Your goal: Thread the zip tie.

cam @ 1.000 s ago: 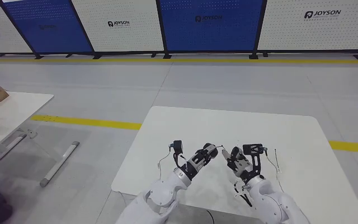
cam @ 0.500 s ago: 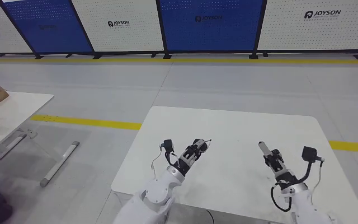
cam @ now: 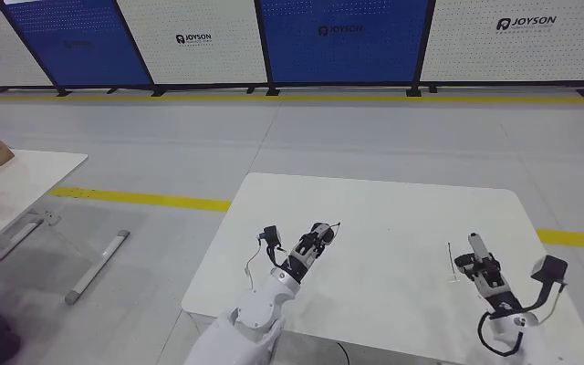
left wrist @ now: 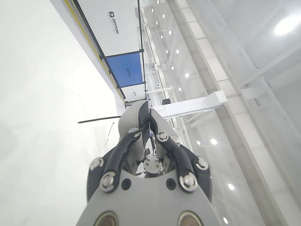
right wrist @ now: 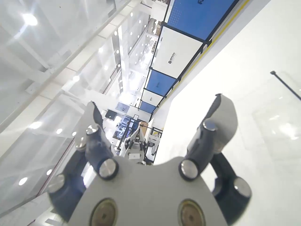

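I see the left pincer [cam: 318, 236] over the near left part of the white counter [cam: 392, 196]. It is fully closed on a thin black zip tie [cam: 334, 225]. In the left wrist view the two fingers of this pincer [left wrist: 149, 109] are pressed together. The zip tie [left wrist: 98, 119] passes between them, and its free end sticks out to one side above the counter surface. I cannot tell from these views which end of the strap is held. The right pincer [cam: 474, 241] is well apart from the left one, near the right edge of the counter. In the right wrist view this pincer [right wrist: 155, 101] stands wide open, its fingers [right wrist: 221, 111] are spread, and there is nothing between them. A second zip tie [cam: 451, 263] lies flat on the counter just beside the right pincer, on the side toward the middle of the counter, and the pincer does not touch it. In the right wrist view the second zip tie [right wrist: 285, 83] is a straight black strap with a small head at one end. Behind the counter I see a yellow floor line [cam: 137, 197] and a row of blue and white panels [cam: 347, 41].
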You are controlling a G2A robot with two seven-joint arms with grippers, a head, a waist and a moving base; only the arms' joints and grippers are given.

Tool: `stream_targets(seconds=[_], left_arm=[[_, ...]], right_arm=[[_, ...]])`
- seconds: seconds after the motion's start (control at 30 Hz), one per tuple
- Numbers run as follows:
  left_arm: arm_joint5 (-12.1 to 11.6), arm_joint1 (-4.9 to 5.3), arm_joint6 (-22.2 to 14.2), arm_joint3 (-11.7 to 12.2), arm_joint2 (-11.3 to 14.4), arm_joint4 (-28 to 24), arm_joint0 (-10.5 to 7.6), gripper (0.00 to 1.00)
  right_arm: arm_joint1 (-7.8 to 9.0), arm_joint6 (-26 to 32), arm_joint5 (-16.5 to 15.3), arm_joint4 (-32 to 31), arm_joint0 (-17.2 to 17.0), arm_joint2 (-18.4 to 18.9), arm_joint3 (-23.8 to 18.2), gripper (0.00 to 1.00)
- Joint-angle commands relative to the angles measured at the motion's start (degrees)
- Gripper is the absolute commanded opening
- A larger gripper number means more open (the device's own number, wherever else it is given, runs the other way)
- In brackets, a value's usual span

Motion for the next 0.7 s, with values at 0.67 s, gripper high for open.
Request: stream_targets(seconds=[0.67], left_arm=[[-3.48, -0.85, 16.15, 0.98, 1.02, 13.21, 1.04, 0.0]], right_arm=[[-0.98, -11.98, 11.48, 9.69, 3.24, 0.67, -0.66, 1.0]])
